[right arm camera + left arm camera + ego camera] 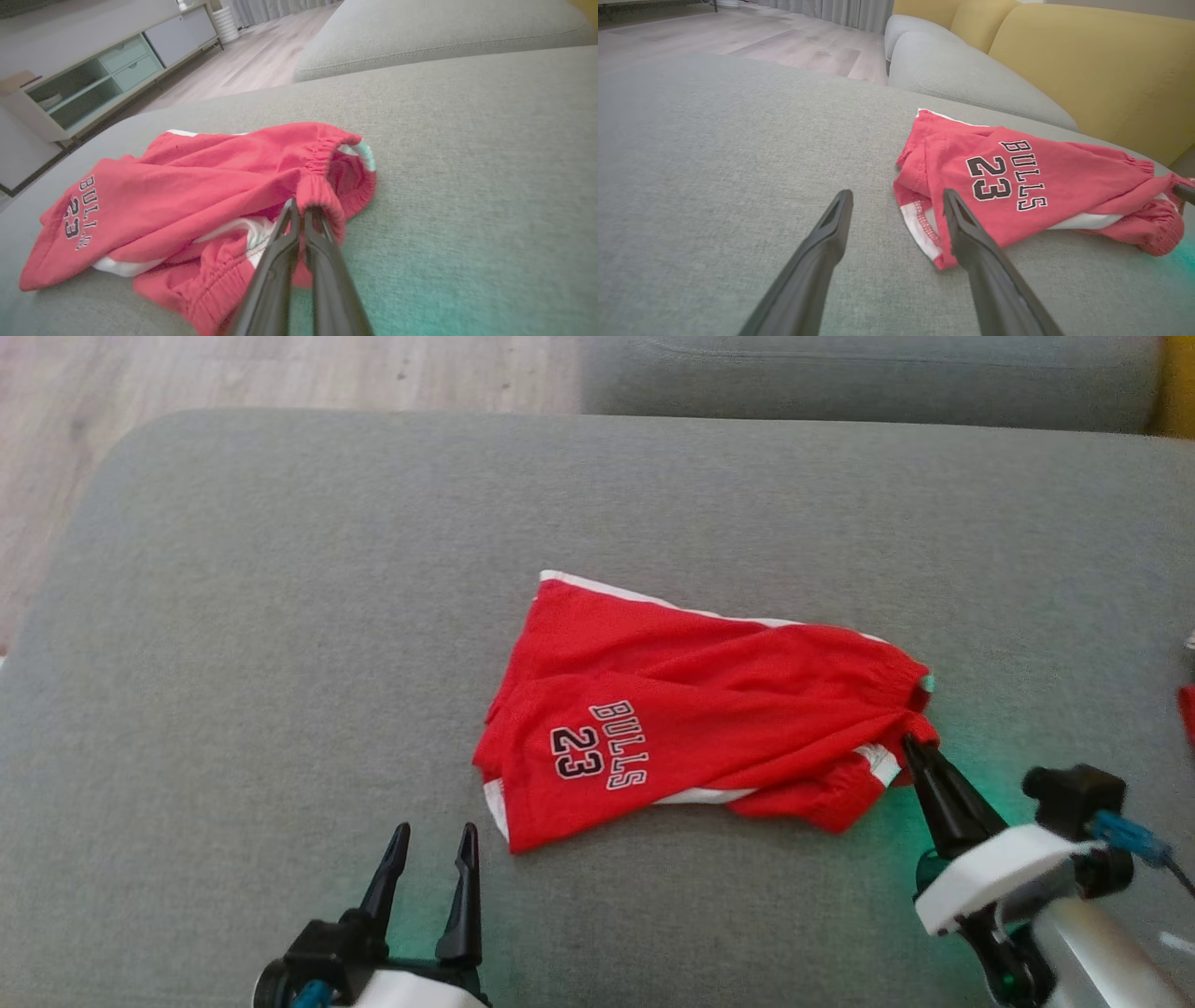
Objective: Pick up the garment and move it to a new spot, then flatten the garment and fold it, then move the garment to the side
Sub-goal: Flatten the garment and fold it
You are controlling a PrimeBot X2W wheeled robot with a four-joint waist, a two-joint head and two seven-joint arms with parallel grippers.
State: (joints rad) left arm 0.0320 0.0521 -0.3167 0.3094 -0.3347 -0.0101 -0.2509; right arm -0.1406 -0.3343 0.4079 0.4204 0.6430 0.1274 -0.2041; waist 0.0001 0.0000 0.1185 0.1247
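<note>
The garment (691,719) is a pair of red shorts with white trim and "BULLS 23" printed in black, lying crumpled on the grey cushion (280,616). My right gripper (913,747) is shut on the garment's elastic waistband at its right end; in the right wrist view the closed fingers pinch a fold of the waistband (317,196) of the garment (187,186). My left gripper (434,835) stands open just left of the hem, touching nothing. In the left wrist view its fingers (831,228) frame the near corner of the garment (1017,186).
A second grey cushion (868,378) lies behind, with yellow sofa backs (1087,60) beyond it. Wooden floor (233,373) lies past the cushion's far left edge. A low white cabinet (93,70) stands across the room. A small red item (1187,709) peeks in at the right edge.
</note>
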